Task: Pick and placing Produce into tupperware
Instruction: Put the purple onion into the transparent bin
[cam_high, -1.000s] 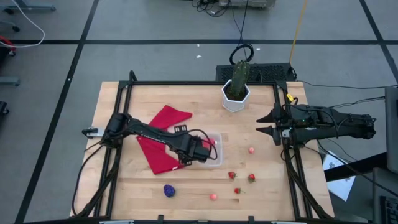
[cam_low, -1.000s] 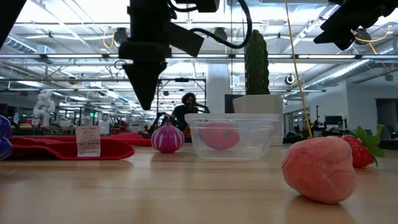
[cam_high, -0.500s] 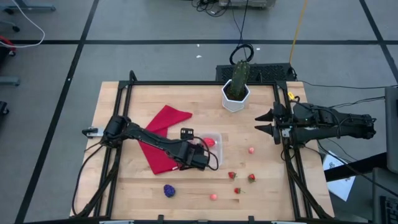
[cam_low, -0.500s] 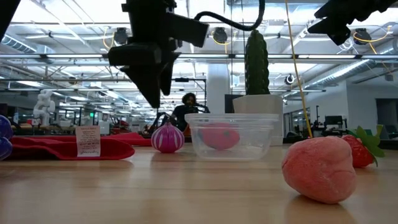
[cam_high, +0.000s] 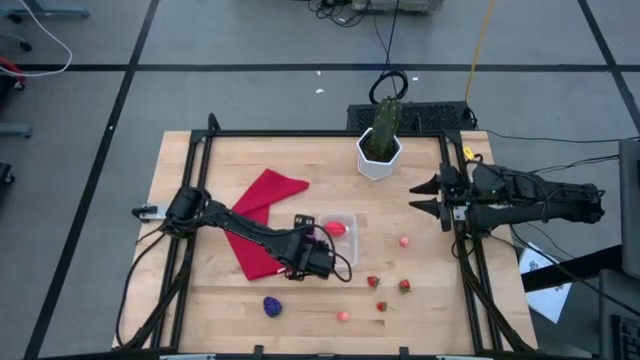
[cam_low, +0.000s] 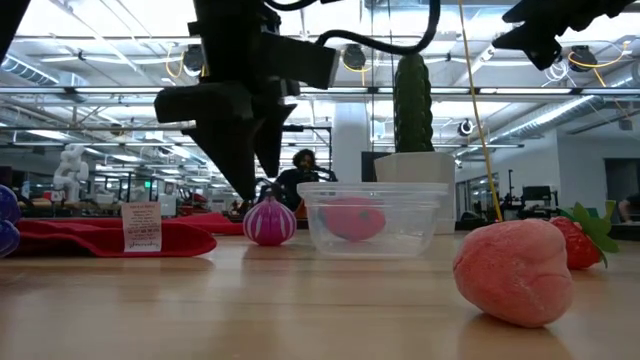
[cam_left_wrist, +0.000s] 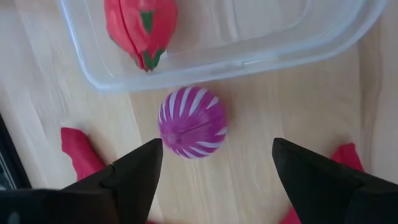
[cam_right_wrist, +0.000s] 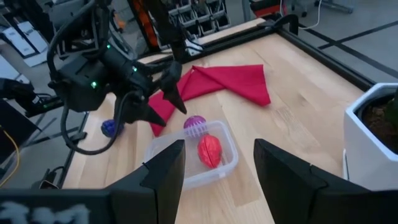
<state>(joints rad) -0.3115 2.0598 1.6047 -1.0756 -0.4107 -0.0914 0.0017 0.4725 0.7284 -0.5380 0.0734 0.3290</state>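
Nearest in the low view: a pink dimpled toy strawberry (cam_low: 513, 271) on the wooden table (cam_high: 430, 300), a red toy strawberry with green leaves (cam_low: 588, 236) just behind it. More small red and pink produce pieces lie scattered on that front part of the table, plus a dark purple bumpy toy fruit (cam_high: 271, 306), all well apart from the container.

Mid table: the left gripper (cam_left_wrist: 214, 163) hangs over a purple-and-white striped round toy vegetable (cam_left_wrist: 192, 122), jaws spread wide, one finger on each side, nothing pinched yet. The striped piece sits on bare wood, just beside the outer wall of the clear rectangular plastic tupperware (cam_left_wrist: 323, 31), touching or nearly so. One red ribbed toy vegetable with a green stem (cam_left_wrist: 140, 25) already lies inside. A crumpled red cloth (cam_high: 262, 210) lies next to the container.

Handling guess: the striped piece looks light, hard, smooth and round, so it is likely to roll or squirt out. Best taken across its widest middle, fingers centred, with the far finger kept clear of the container wall, which looks thin and easy to shove.

Farther back: a white hexagonal pot with a green cactus-like plant (cam_high: 380, 140). The right gripper (cam_right_wrist: 214, 168) waits at the table's right edge, jaws apart, empty.
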